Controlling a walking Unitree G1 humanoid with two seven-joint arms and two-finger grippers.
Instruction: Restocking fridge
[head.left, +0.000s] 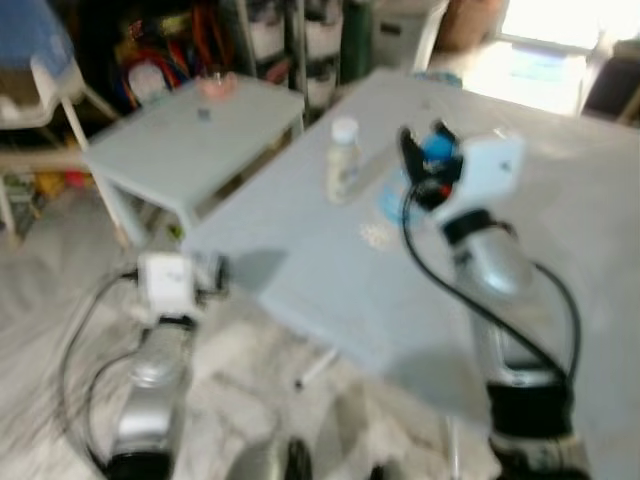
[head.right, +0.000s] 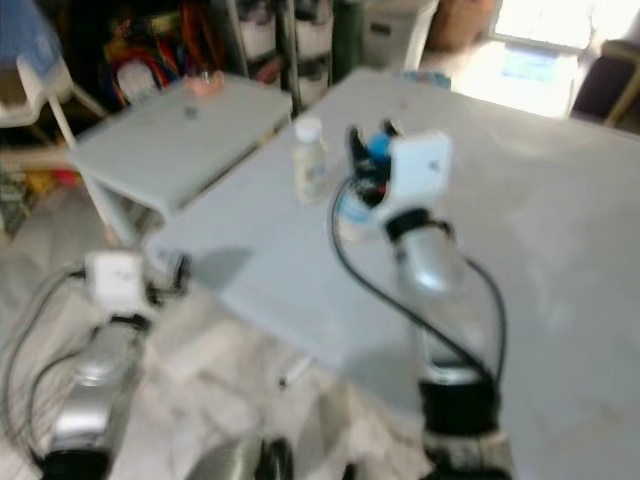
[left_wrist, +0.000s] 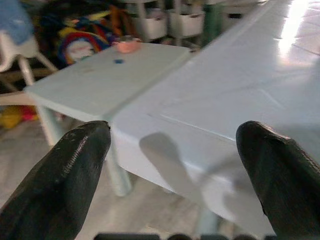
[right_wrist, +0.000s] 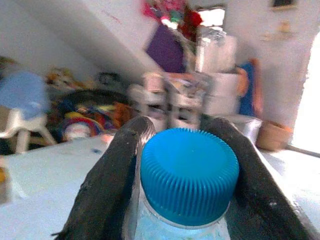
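Two arms face you in the left eye view: your right gripper (head.left: 425, 160), over the pale grey table (head.left: 330, 290), clamps a clear bottle with a ribbed blue cap (head.left: 437, 148); a white-capped pale bottle (head.left: 342, 160) stands at its 9 o'clock. Left wrist view: your left gripper (left_wrist: 175, 150) is spread wide, holding nothing. Right wrist view: both fingers (right_wrist: 112, 180) grip the bottle just below the cap.

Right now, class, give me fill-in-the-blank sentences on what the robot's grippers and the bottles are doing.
1. The right gripper is shut on a bottle with a ____ cap.
2. The left gripper has its fingers ____.
3. The white-capped bottle stands on the ____.

Missing words: blue; open; table
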